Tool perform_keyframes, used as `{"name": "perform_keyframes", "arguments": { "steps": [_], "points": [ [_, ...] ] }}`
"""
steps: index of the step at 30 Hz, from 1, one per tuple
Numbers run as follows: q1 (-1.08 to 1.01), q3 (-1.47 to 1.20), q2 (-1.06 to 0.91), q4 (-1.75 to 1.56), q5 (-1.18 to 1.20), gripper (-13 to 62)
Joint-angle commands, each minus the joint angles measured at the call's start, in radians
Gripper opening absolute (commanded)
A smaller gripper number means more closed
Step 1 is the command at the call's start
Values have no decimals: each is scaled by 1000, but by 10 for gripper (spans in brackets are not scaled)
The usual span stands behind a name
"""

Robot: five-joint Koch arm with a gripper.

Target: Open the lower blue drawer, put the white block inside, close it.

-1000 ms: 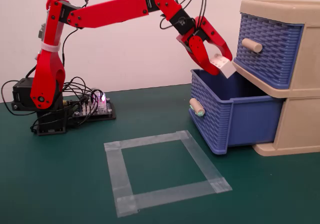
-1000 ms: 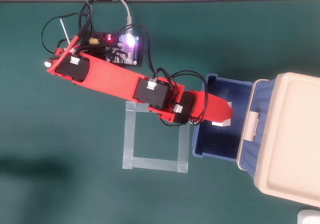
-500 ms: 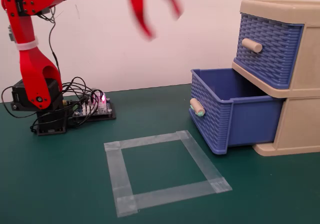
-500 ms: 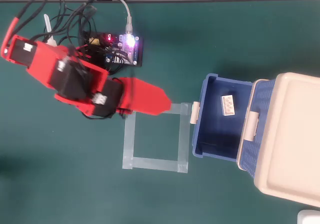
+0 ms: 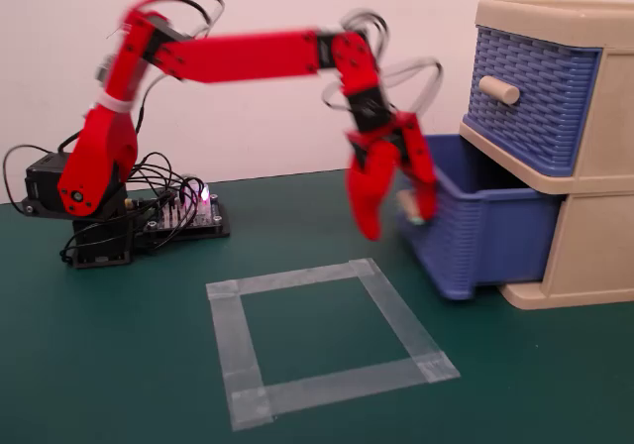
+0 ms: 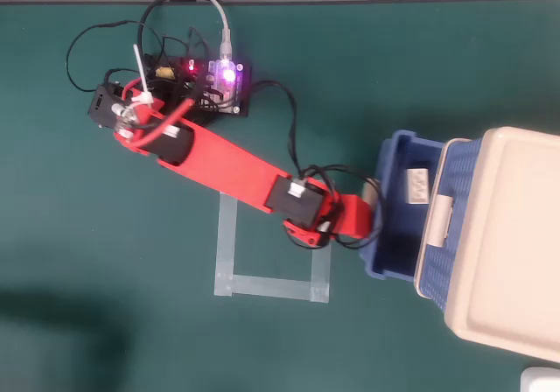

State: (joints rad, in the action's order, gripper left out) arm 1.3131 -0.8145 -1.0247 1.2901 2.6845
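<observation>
Dark green table mat (image 5: pixel 119 365), white wall (image 5: pixel 248 107) behind; square of clear tape (image 5: pixel 327 340); red gripper (image 5: pixel 396 224) spread, empty, against blue basket-weave lower drawer (image 6: pixel 398 234); small white studded block (image 6: pixel 416 185) inside drawer

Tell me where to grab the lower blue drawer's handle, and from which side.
Grip the peg handle across its middle, from the open table side. It lies level and proud of the lower blue drawer; the gripper is already there.
</observation>
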Motion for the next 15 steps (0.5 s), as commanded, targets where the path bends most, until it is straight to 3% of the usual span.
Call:
{"name": "perform_keyframes", "arguments": {
  "steps": [1,10,12,15],
  "points": [
    [49,103,48,-114,8,337],
    [138,746,426,-124,67,339],
    [133,810,417,-51,69,341],
    [75,844,238,285,67,339]
  ]
}}
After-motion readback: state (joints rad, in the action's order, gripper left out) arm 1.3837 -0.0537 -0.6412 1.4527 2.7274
